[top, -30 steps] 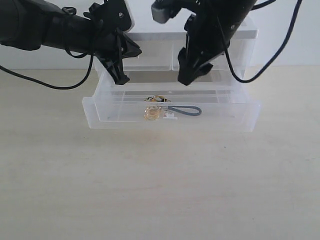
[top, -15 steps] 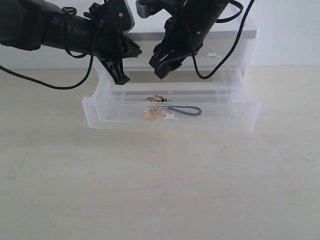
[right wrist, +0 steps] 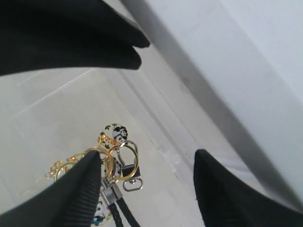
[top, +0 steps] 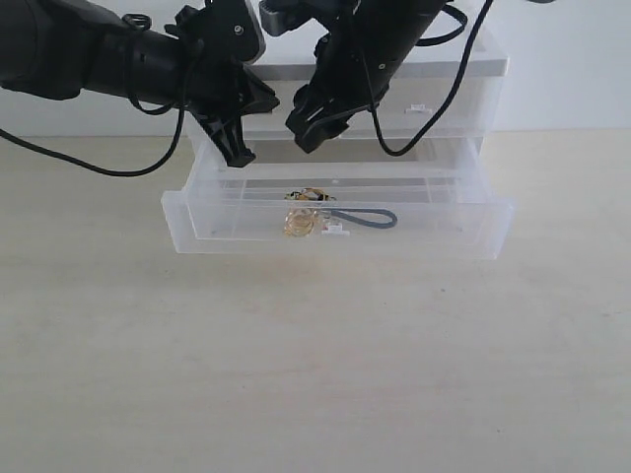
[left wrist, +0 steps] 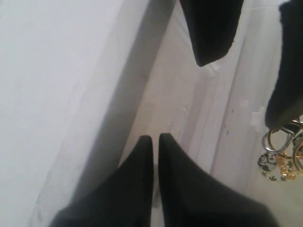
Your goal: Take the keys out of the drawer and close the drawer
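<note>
Soft, even light fills the exterior view: the desk (top: 315, 374) looks pale and flat, with only a faint shadow beneath the drawer (top: 246, 233). The black arms (top: 89, 54) read as near-silhouettes, detail lost. Both wrist views are dimmer and grainy; the left claw (left wrist: 155, 140) is blurred, close to the lens, while the keys (right wrist: 111, 161) seem sharpest

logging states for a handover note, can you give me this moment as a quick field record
drawer: upper wide drawer, pulled out, open
keys: keys lying inside the drawer, near its middle
left gripper: left gripper shut, empty, near the drawer's back edge
right gripper: right gripper open, above the keys, not gripping them
task status: keys not yet out; drawer not yet closed
</note>
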### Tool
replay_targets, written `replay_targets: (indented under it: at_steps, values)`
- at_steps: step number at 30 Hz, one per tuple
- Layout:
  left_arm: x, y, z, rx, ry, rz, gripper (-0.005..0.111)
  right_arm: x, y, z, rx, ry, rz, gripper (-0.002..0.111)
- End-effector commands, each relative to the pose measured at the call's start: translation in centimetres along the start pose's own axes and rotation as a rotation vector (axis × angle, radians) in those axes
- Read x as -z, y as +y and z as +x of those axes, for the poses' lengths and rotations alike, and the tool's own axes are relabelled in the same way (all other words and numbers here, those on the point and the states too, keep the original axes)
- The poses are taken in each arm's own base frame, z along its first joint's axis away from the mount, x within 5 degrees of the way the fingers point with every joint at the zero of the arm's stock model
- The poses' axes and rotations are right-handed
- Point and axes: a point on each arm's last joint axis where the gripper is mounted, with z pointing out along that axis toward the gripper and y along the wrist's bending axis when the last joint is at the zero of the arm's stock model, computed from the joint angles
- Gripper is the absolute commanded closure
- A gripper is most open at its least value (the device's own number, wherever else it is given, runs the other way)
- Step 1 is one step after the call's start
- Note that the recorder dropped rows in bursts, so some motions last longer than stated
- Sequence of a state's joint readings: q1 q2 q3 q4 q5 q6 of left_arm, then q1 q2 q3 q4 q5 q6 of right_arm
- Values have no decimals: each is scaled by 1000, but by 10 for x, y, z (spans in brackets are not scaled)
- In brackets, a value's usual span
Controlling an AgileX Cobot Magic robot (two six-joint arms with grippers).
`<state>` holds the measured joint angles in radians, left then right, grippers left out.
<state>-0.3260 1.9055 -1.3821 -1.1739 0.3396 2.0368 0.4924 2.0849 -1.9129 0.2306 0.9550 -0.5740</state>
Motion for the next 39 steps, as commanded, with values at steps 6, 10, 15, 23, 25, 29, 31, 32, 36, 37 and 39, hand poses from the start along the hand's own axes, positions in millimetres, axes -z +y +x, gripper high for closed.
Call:
replay_targets:
  at_steps: [6,10,15,23,25,29,31,32,36,37,39]
  values:
    - [5,18,4,26,39,-127,103,29,7,0,-57,19,-39,56]
    - [5,18,4,26,39,-127,103,28,9,4,-77,62,-69,56]
    - [5,18,4,26,39,-127,103,20,14,5,-98,50,-80,56]
    - [5,18,4,26,39,-127,103,-5,14,15,-137,48,-72,56]
    - [5,18,4,26,39,-127,103,-11,15,15,-157,41,-92,56]
    - [5,18,4,26,39,-127,103,-22,15,16,-177,36,-101,56]
    - [5,18,4,26,39,-127,103,-29,14,19,-184,46,-104,56]
    - [5,18,4,26,39,-127,103,-30,13,19,-189,50,-101,56]
    - [5,18,4,26,39,-127,103,-37,12,22,-208,67,-97,56]
    - [5,18,4,26,39,-127,103,-37,12,22,-208,65,-95,56]
    - [5,18,4,26,40,-129,103,-38,11,23,-206,69,-88,56]
